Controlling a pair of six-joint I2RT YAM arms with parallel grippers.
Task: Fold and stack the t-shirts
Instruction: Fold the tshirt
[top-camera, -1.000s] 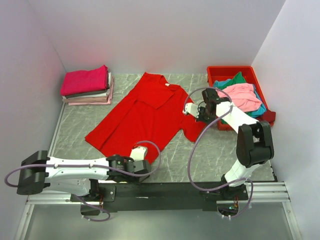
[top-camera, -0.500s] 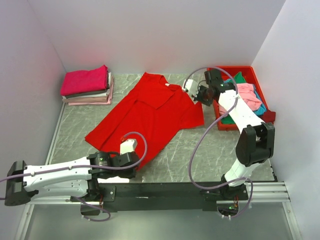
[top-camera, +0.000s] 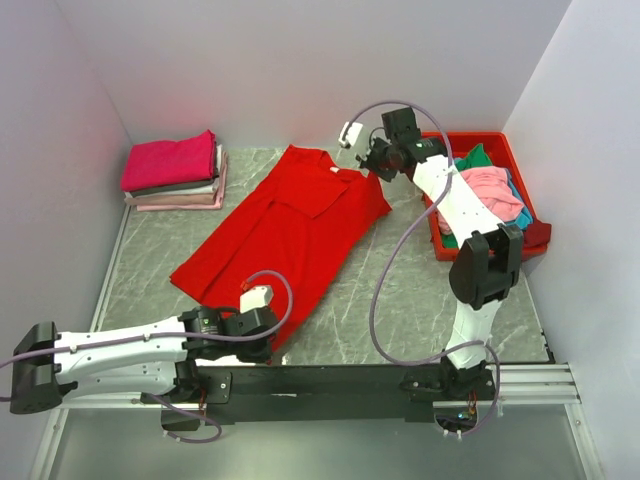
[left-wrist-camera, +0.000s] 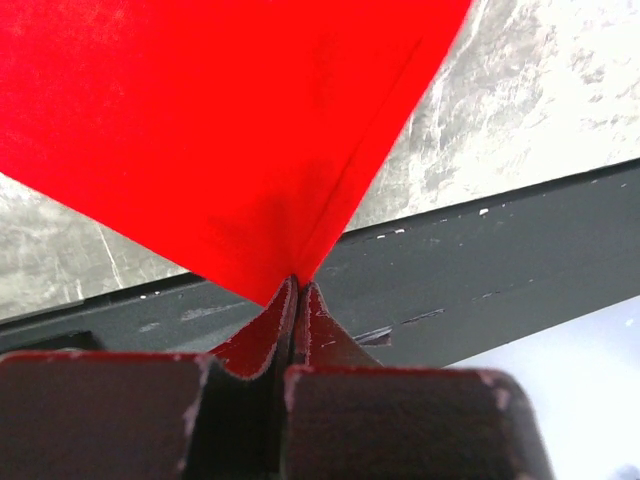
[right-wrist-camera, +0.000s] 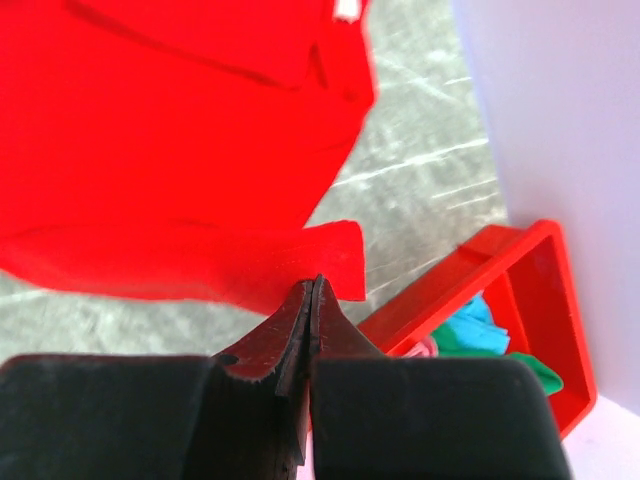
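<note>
The red shirt (top-camera: 290, 235) is a plain, bright red, short-sleeved garment spread on the table (top-camera: 420, 290), lying diagonally: collar toward the back wall, hem toward the near left. A small white label shows at the collar. Most of the cloth lies flat, and a straight crease line crosses the upper chest below the collar. The left gripper (left-wrist-camera: 297, 290) is clenched on the near hem corner, at the table's front edge; in the left wrist view the cloth rises from the pinched tips in a taut wedge with one seam running up from the grip. The right gripper (right-wrist-camera: 312, 285) is clenched on the edge of the right sleeve, beside the collar end; in the right wrist view the sleeve hangs as a narrow band raised above the shirt body. A stack (top-camera: 175, 170) of folded shirts sits in the far left corner, well apart from the red shirt, with a magenta shirt on top and grey and pale pink layers beneath. A red bin (top-camera: 520, 165) at the far right holds loose pink (top-camera: 490, 190), green (top-camera: 475, 158) and teal (top-camera: 520, 215) shirts in a crumpled heap.
</note>
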